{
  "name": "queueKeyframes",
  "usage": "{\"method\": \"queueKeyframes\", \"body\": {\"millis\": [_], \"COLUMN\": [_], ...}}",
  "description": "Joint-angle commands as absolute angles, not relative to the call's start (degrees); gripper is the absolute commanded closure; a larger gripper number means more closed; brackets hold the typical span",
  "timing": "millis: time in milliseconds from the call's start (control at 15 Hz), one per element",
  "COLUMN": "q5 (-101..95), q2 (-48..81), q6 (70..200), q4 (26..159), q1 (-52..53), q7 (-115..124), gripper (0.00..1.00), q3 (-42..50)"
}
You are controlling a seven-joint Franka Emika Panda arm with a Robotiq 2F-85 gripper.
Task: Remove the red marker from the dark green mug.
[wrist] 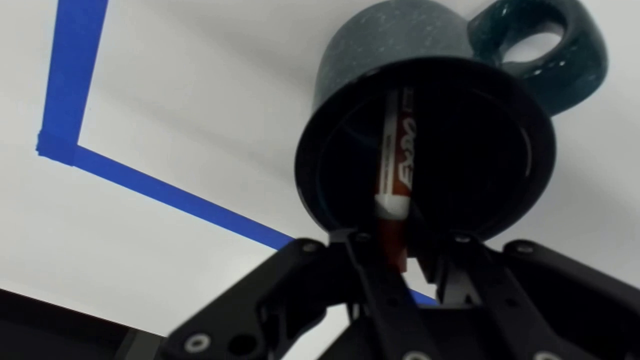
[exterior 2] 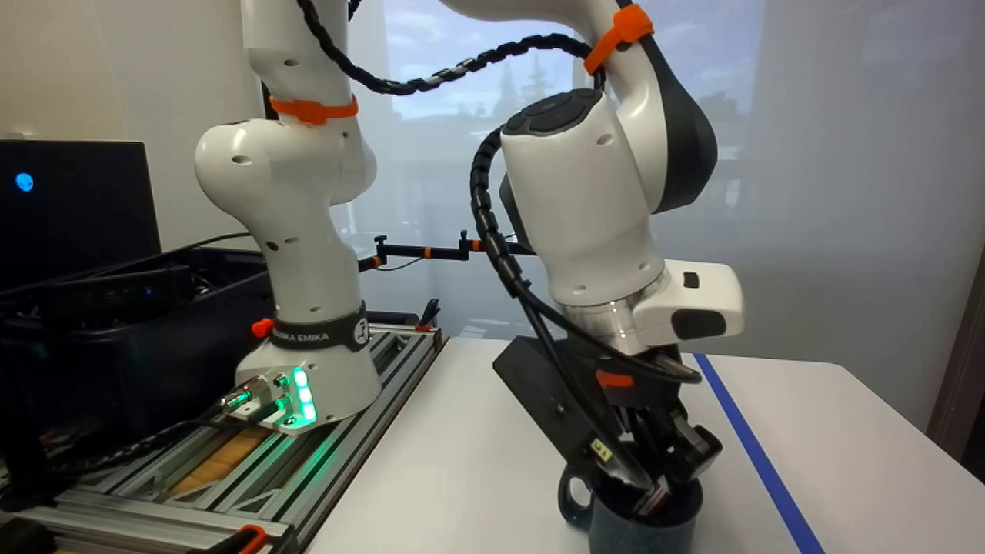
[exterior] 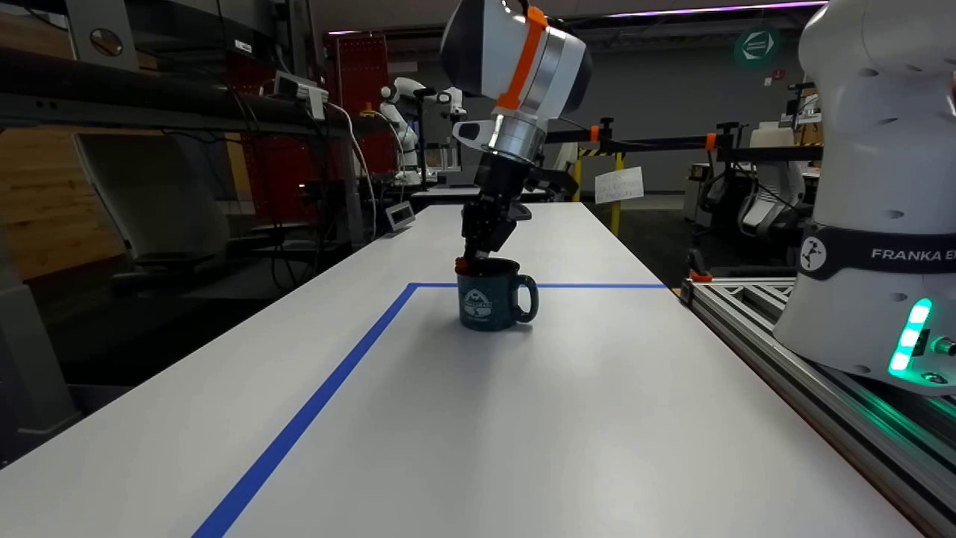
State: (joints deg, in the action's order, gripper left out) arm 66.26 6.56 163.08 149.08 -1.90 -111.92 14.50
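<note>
In an ext. view the arm (exterior 2: pixel 285 177) rises from its base (exterior 2: pixel 345 388) at left, green light strip (exterior 2: pixel 304 395) lit, & arches over to the right & near. Wrist (exterior 2: pixel 616 315) points down, tilted a bit, lower end to the right. Gripper (wrist: pixel 413 240) hangs low, fingers (wrist: pixel 464 245) a narrow gap apart; too dark to tell if they're clamped.
</note>
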Motion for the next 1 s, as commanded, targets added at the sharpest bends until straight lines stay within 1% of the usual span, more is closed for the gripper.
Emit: {"method": "queueKeyframes", "body": {"millis": [0, 67, 933], "q5": [69.1, 69.0, 58.7], "q2": [8.0, 8.0, 4.2], "q6": [163.7, 163.6, 167.1], "q4": [148.3, 148.3, 149.4], "q1": [-1.8, -1.8, -0.2], "q7": [-114.2, -114.2, -104.2], "gripper": [1.0, 0.95, 0.95], "q3": [13.7, 13.6, 14.3]}}
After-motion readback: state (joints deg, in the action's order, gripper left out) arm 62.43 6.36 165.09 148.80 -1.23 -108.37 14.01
